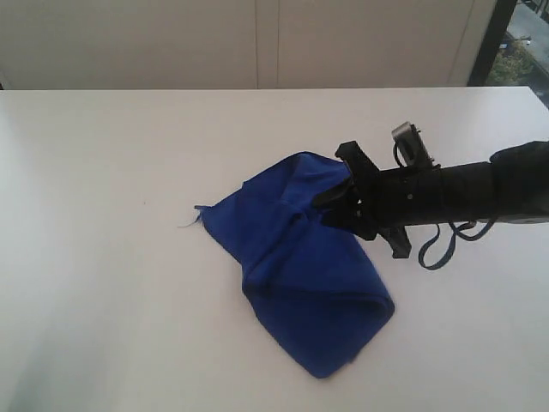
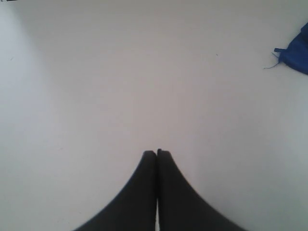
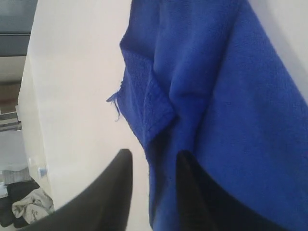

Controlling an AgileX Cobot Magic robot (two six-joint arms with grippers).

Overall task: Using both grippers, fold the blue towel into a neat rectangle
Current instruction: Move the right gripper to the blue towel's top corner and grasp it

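Observation:
The blue towel [image 1: 300, 275] lies crumpled and partly doubled over on the white table [image 1: 120, 172], right of centre, with a loose thread at its left corner. My right gripper [image 1: 333, 204] reaches in from the right and sits over the towel's upper right part. In the right wrist view its jaws [image 3: 154, 154] stand open, a hem of the towel [image 3: 216, 96] running between them, with bare table showing beside one finger. My left gripper [image 2: 157, 152] is shut over bare table, empty; only a corner of the towel [image 2: 296, 54] shows far off. The left arm is out of the exterior view.
A black cable loop [image 1: 439, 245] hangs from the right arm just above the table. A pale panelled wall [image 1: 257, 43] runs behind the table's far edge. A dark window frame [image 1: 493, 39] stands at the back right.

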